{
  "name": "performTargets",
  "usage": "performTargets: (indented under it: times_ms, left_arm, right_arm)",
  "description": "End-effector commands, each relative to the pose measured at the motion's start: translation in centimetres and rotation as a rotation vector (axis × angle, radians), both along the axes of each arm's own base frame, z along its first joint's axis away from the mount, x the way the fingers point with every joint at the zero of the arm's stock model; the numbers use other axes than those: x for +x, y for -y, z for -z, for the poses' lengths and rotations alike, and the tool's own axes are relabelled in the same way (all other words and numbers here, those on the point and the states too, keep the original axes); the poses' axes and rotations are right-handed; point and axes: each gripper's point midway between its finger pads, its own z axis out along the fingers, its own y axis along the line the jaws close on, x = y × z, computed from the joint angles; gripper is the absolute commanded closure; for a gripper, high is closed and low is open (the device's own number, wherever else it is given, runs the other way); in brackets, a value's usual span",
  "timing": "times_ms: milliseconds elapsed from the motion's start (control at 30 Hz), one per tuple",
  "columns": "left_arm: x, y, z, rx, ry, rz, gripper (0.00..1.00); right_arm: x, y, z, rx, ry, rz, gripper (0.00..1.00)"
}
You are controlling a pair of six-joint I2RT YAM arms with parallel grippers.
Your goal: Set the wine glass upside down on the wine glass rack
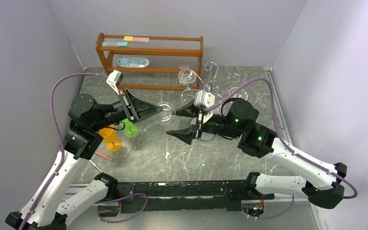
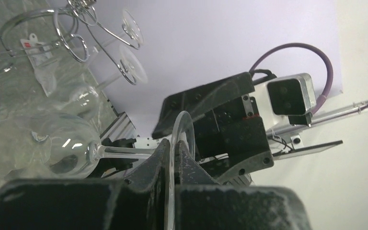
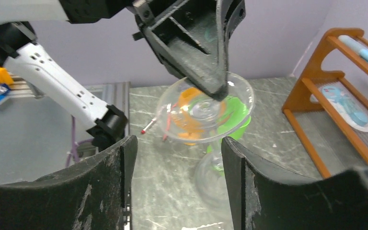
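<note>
Wine glass (image 1: 165, 115) upside down in level left jaws

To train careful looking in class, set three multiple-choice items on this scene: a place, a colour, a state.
1. The brown wooden shelf unit stands: A at the far wall; B between the arm bases; C on the chrome rack.
2. Beside the orange plastic item sits a plastic item coloured: A blue; B green; C white.
3. The right gripper is: A shut on the glass; B open; C shut empty.
Answers: A, it stands by that wall; B, green from above; B, fingers apart, while the left gripper clamps the clear wine glass by its foot.
</note>
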Motion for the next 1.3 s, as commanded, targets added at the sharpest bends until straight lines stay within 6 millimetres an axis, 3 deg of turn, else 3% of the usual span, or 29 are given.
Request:
performTargets:
  times_ms: [0,100,233,400,500,667,833,867,933,1033,1100,1267]
  left_arm:
    - [0.4,-1.2,-1.8,0.009,0.055,-0.109,0.95]
    - [0.4,-1.4,-2.1,0.004,0.068,-0.125,0.95]
    - [0.2,-1.6,-2.3,-0.003,0.083,-0.128,0.95]
    - [-0.3,-1.9,-2.7,-0.017,0.112,-0.130,0.95]
    - [-0.5,-1.9,-2.8,-0.020,0.119,-0.130,0.95]
    - [-0.7,-2.0,-2.9,-0.023,0.128,-0.130,0.95]
    - [-0.9,-2.2,-2.9,-0.020,0.145,-0.137,0.95]
    - [-0.9,-2.3,-3.0,-0.019,0.161,-0.142,0.95]
    - [-1.0,-2.6,-3.2,-0.013,0.203,-0.163,0.83]
    - [-0.8,-3.4,-3.4,-0.004,0.273,-0.225,0.47]
    - [-0.6,-3.9,-3.7,0.002,0.327,-0.263,0.32]
    - [-0.6,-5.5,-4.5,0.069,0.553,-0.367,0.19]
  right_arm:
    - [-2.0,1.0,-1.5,0.046,-0.078,-0.061,0.31]
    - [-1.9,1.0,-3.0,0.102,-0.183,-0.036,0.32]
    - [-0.1,0.8,-4.9,0.214,-0.401,0.071,0.37]
    - [2.2,0.3,-4.3,0.283,-0.681,0.213,0.40]
    - [2.1,-0.3,-3.9,0.301,-0.770,0.203,0.44]
    - [2.4,-1.3,-3.8,0.310,-0.865,0.204,0.64]
    - [2.1,-1.4,-4.1,0.358,-0.927,0.180,1.00]
    - [2.2,-1.3,-4.3,0.371,-0.938,0.180,1.00]
    - [2.7,-0.8,-4.6,0.411,-0.968,0.214,1.00]
    - [3.5,0.0,-5.4,0.472,-0.994,0.261,1.00]
    - [3.5,0.3,-6.2,0.500,-1.008,0.257,1.00]
    - [3.5,0.7,-6.9,0.532,-1.076,0.267,1.00]
